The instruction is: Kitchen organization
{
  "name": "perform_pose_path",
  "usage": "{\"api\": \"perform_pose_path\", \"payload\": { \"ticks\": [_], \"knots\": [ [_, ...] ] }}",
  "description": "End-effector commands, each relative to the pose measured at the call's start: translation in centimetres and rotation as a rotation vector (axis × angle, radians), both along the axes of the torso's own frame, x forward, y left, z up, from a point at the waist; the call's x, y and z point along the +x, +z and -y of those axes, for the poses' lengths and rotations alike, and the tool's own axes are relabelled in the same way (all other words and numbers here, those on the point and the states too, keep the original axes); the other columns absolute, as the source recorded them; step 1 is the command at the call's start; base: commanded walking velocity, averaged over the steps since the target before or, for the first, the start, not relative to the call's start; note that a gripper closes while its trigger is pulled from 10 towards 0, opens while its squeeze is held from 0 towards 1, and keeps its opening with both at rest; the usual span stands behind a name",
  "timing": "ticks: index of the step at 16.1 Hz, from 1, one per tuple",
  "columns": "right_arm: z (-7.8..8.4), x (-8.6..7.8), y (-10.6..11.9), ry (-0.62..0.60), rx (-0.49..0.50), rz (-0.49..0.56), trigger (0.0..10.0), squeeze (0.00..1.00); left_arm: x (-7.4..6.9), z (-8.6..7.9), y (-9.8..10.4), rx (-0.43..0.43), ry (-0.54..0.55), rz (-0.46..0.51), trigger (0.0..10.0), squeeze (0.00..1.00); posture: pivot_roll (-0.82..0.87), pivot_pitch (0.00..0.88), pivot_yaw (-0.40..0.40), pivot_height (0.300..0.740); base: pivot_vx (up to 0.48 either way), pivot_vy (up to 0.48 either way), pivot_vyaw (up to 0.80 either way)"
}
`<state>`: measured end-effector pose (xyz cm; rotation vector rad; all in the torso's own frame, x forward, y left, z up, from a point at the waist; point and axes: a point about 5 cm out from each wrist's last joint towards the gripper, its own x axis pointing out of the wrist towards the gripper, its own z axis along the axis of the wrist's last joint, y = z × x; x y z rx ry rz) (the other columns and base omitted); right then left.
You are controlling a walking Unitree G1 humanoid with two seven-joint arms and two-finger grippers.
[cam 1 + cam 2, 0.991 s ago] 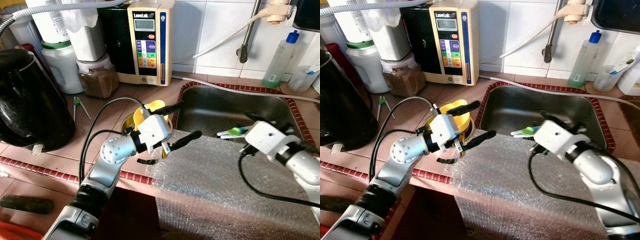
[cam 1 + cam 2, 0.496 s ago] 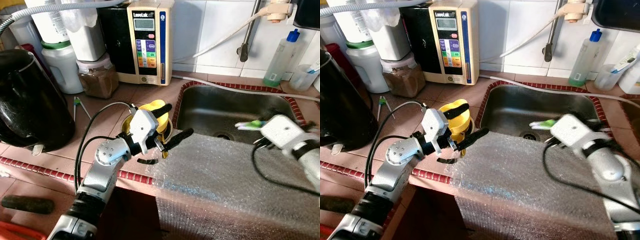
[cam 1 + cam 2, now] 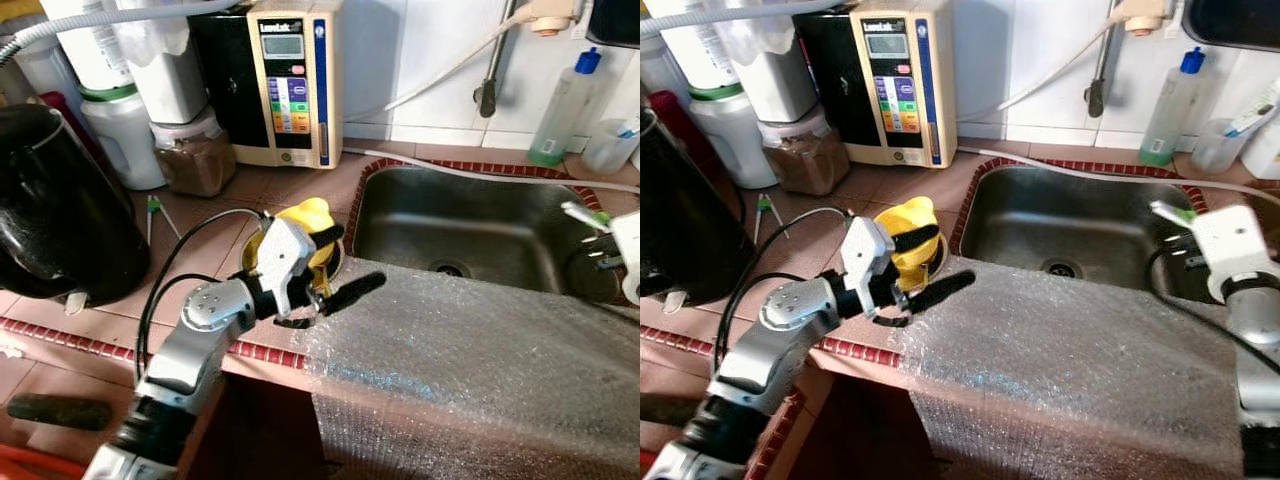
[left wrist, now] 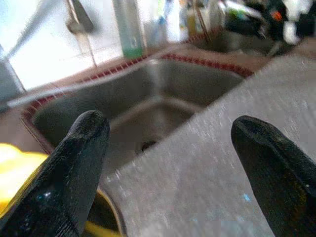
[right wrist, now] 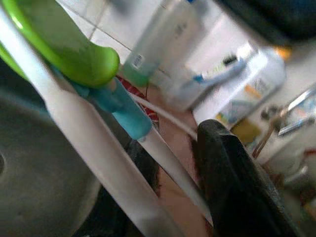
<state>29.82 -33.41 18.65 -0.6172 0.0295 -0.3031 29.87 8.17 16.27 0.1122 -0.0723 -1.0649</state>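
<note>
left eye view has my left gripper hovering over the counter edge just at 9 o'clock of the sink, its two black fingers spread wide apart with nothing between them. one finger lies over the yellow cup, the other reaches onto the bubble wrap sheet draped across the front of the sink. left wrist view gives the same: both fingertips well apart, steel basin and wrap beyond.

my right gripper is out at 3 o'clock, over the sink's far rim, clamped on a pair of training chopsticks: white sticks with green and blue parts. right wrist view is blurred, but the sticks sit touching the black finger.

at 12 o'clock the water ionizer stands against the tiles, the black kettle at 9 o'clock.
</note>
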Motion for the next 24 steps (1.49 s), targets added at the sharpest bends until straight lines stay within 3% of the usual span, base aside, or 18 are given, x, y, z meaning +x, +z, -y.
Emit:
{"api": "perform_pose_path", "payload": {
  "ticks": [1, 2, 4, 5, 6, 7, 10, 14, 15, 20, 21, 22, 23, 24],
  "knots": [
    [0.4, 0.2, 0.0, -0.032, 0.052, 0.029, 0.0, 0.00, -0.2, -0.1, 0.1, 0.020, -0.008, 0.000, 10.0, 1.00, -0.03, 0.058, 0.096, 0.740, 0.000, 0.000, 0.00],
    [0.4, 0.7, -1.0, -0.047, 0.115, 0.005, 0.0, 0.00, -0.5, -0.2, -0.2, 0.048, -0.025, -0.020, 10.0, 1.00, -0.02, 0.062, 0.102, 0.740, 0.000, 0.000, 0.00],
    [0.3, 1.1, -1.7, -0.052, 0.143, -0.024, 0.4, 0.00, -0.8, -0.1, -0.3, 0.080, -0.054, -0.033, 10.0, 1.00, -0.02, 0.063, 0.105, 0.740, 0.000, 0.000, 0.00],
    [0.4, 1.4, -2.2, -0.066, 0.166, -0.040, 9.3, 0.00, -1.2, 0.0, -0.4, 0.102, -0.084, -0.061, 10.0, 0.68, -0.01, 0.064, 0.109, 0.740, 0.000, 0.000, 0.00],
    [0.3, 1.7, -2.3, -0.072, 0.182, -0.032, 10.0, 0.00, -1.4, 0.1, -0.5, 0.119, -0.103, -0.070, 10.0, 0.41, -0.01, 0.064, 0.110, 0.740, 0.000, 0.000, 0.00],
    [-0.1, 2.0, -2.2, -0.063, 0.185, -0.024, 10.0, 0.00, -1.4, 0.1, -0.5, 0.119, -0.100, -0.076, 10.0, 0.00, -0.01, 0.064, 0.110, 0.740, 0.000, 0.000, 0.00],
    [-1.1, 2.4, -2.5, -0.050, 0.176, -0.005, 10.0, 0.00, -1.4, 0.2, -0.3, 0.067, -0.045, -0.119, 10.0, 0.00, -0.01, 0.066, 0.108, 0.740, 0.000, 0.000, 0.00],
    [-1.3, 2.3, -3.2, -0.072, 0.211, -0.001, 10.0, 0.00, -1.7, 0.7, -0.5, 0.034, -0.001, -0.147, 10.0, 0.00, -0.01, 0.065, 0.099, 0.740, 0.000, 0.000, 0.00],
    [-1.4, 2.5, -3.1, -0.066, 0.219, 0.001, 10.0, 0.00, -1.9, 0.9, -0.6, 0.005, 0.011, -0.193, 10.0, 0.00, -0.02, 0.065, 0.095, 0.740, 0.000, 0.000, 0.00],
    [-1.7, 3.7, -2.4, -0.013, 0.205, -0.009, 10.0, 0.00, -2.0, 1.7, -0.3, 0.005, -0.029, -0.235, 10.0, 0.00, -0.02, 0.056, 0.082, 0.740, 0.000, 0.000, 0.00],
    [-2.0, 4.2, -2.7, 0.019, 0.216, -0.037, 10.0, 0.15, -1.9, 1.9, -0.1, -0.014, -0.020, -0.249, 10.0, 0.00, -0.02, 0.053, 0.080, 0.740, 0.000, 0.000, 0.00],
    [-2.2, 4.4, -2.9, 0.046, 0.235, -0.050, 10.0, 0.94, -2.0, 2.1, -0.1, -0.012, -0.024, -0.248, 10.0, 0.00, -0.02, 0.051, 0.078, 0.740, 0.000, 0.000, 0.00],
    [-2.2, 4.6, -2.9, 0.065, 0.243, -0.055, 10.0, 1.00, -2.1, 2.1, -0.1, -0.006, -0.028, -0.247, 10.0, 0.00, -0.01, 0.051, 0.076, 0.740, 0.000, 0.000, 0.00],
    [-2.3, 4.7, -2.9, 0.076, 0.249, -0.061, 10.0, 1.00, -2.1, 2.1, -0.1, -0.001, -0.031, -0.243, 10.0, 0.00, -0.01, 0.051, 0.076, 0.740, 0.000, 0.000, 0.00]
  ]
}}
